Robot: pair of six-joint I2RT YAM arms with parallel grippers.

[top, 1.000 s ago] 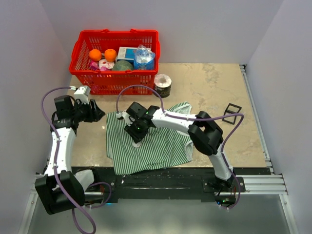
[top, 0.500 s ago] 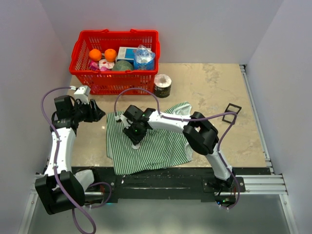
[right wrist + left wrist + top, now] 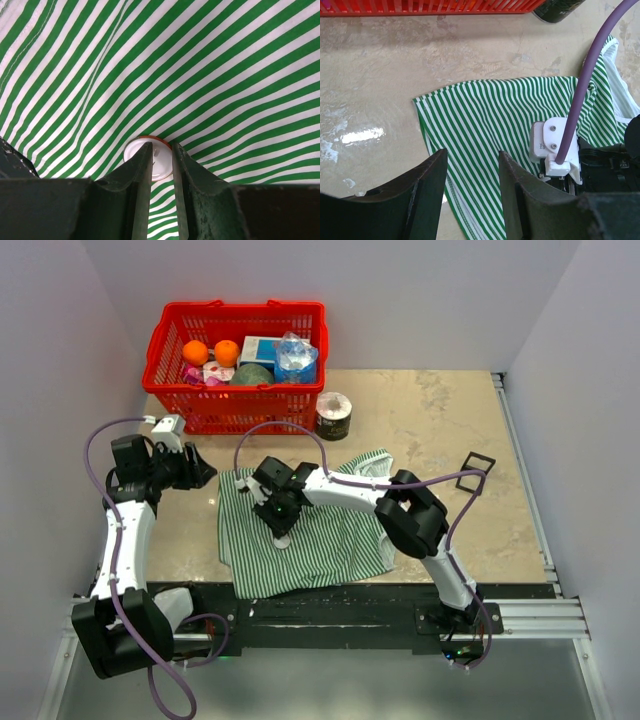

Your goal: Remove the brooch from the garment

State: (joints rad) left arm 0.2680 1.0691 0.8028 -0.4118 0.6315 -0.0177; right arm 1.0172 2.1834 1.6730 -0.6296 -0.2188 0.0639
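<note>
Right pincer [image 3: 161,150] now sits slightly lower, jaws narrower, straddling brooch [image 3: 161,167] mid-garment [image 3: 200,75]; can't tell if it's gripping yet. Left pincer [image 3: 472,157] released, idle. Brooch looks tiny, rigid, slick: pinch the rim. Soft cloth will likely tent.

green-and-white striped garment [image 3: 330,540], white brooch [image 3: 161,163] with orange rim, red basket [image 3: 240,306], mottled beige table [image 3: 440,430]

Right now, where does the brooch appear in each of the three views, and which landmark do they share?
Top external: the brooch is a pale dot on the garment, just below the right tool.
Left wrist: the brooch is not visible in it.
Right wrist: low centre, between that tool's fingers.
Shared landmark: the garment's green-and-white stripes.
</note>
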